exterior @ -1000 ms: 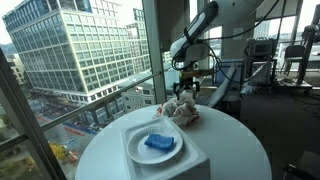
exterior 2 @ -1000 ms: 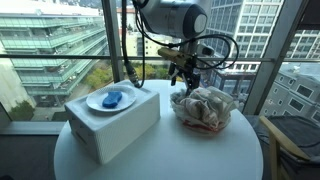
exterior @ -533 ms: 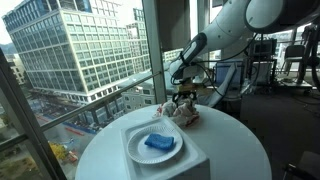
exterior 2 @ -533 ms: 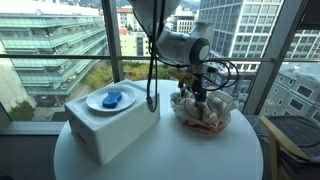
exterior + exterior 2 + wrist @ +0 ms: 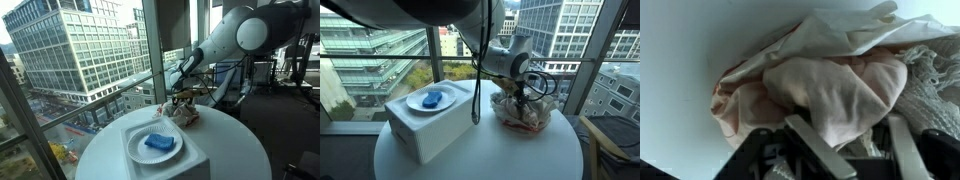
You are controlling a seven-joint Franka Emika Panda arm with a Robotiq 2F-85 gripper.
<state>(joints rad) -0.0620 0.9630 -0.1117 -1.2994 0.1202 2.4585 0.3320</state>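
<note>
Reaches with the end effector (image 5: 520, 97) from straight above into the heap of crumpled cloths (image 5: 523, 113), likely because loose fabric offers no firm edge from the side. Finds this heap on the round white worktop (image 5: 490, 155), at the window side, just beside the white box (image 5: 435, 125). In the wrist view, shows two fingers (image 5: 812, 145) apart with a pinkish fold (image 5: 830, 85) between them; cannot tell if already pinching it or only touching. Leaves the plate (image 5: 133, 152) with the blue sponge (image 5: 159, 144) up on the box, apart from the heap.
</note>
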